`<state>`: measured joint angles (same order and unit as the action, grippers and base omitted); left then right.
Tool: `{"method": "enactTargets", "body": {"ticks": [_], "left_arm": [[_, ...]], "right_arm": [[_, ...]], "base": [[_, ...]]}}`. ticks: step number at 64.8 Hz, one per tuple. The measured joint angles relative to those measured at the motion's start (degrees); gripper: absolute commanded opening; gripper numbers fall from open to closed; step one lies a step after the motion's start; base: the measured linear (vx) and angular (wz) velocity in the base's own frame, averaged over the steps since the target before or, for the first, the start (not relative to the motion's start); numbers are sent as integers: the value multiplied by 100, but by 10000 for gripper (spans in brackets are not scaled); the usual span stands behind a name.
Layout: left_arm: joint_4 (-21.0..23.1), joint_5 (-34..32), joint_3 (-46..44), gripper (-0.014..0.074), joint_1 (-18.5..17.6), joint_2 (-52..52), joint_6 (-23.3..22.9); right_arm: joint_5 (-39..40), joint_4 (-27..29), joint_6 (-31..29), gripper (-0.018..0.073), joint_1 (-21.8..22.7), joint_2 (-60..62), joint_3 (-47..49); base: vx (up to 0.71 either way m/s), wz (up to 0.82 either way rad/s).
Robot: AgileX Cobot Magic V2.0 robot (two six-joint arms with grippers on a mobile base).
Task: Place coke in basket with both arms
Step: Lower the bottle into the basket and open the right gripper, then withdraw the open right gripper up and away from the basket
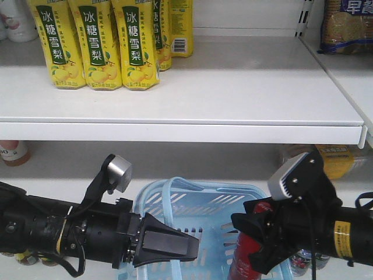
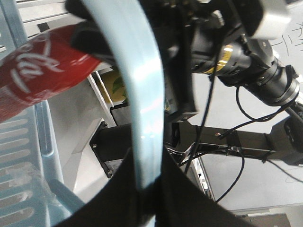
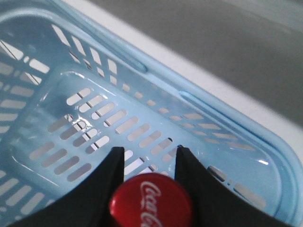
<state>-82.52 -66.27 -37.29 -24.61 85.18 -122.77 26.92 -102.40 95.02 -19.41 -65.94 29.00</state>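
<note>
The light blue basket (image 1: 175, 201) hangs in front of the lower shelf. My left gripper (image 1: 195, 248) is shut on its thin handle (image 2: 142, 94), which runs up between the black fingers (image 2: 189, 203). The coke (image 1: 247, 256) stands upright over the basket's right part, its red label (image 2: 38, 71) and red cap (image 3: 151, 201) showing. My right gripper (image 3: 149, 153) is shut on the bottle's neck just under the cap, with the slotted basket floor (image 3: 94, 127) below. In the front view the right gripper (image 1: 256, 233) hides part of the bottle.
Yellow pear-drink bottles (image 1: 96, 44) stand on the white upper shelf (image 1: 233, 87), whose front edge (image 1: 180, 131) juts out above both arms. A blue biscuit pack (image 1: 344, 26) sits at the top right. Small bottles (image 1: 306, 259) stand low on the right.
</note>
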Motion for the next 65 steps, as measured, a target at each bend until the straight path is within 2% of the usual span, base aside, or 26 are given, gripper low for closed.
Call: {"method": "enactTargets", "body": {"ticks": [6, 13, 32, 41, 47, 54, 58, 62, 63, 65], "left_arm": [[0, 0, 0, -5, 0, 0, 0], [0, 0, 0, -5, 0, 0, 0], [-11, 14, 0, -5, 0, 0, 0], [-129, 31, 11, -5, -4, 5, 21], [-144, 24, 23, -5, -6, 12, -22], [-230, 111, 41, -5, -6, 11, -37], [-274, 151, 41, -5, -6, 11, -43], [-281, 191, 43, -5, -6, 11, -43], [-281, 199, 43, -5, -6, 11, -43], [-281, 199, 43, -5, -6, 11, -43]], "right_arm": [[-345, 6, -5, 30, -280, -244, 0], [-644, 15, -11, 112, -521, -416, 0], [-900, 108, 0, 529, -712, -505, 225], [-1268, 139, 66, 628, -712, -495, 250], [-1405, 158, 212, 634, -712, -450, 250], [-1449, 162, 399, 596, -712, -290, 250], [-1449, 162, 442, 556, -712, -126, 250], [-1449, 162, 501, 464, -712, 82, 250], [-1444, 162, 528, 464, -712, 139, 250], [-1438, 164, 587, 400, -712, 229, 250]], "base": [[0, 0], [0, 0], [0, 0], [0, 0], [0, 0], [0, 0], [0, 0], [0, 0], [0, 0], [0, 0]]}}
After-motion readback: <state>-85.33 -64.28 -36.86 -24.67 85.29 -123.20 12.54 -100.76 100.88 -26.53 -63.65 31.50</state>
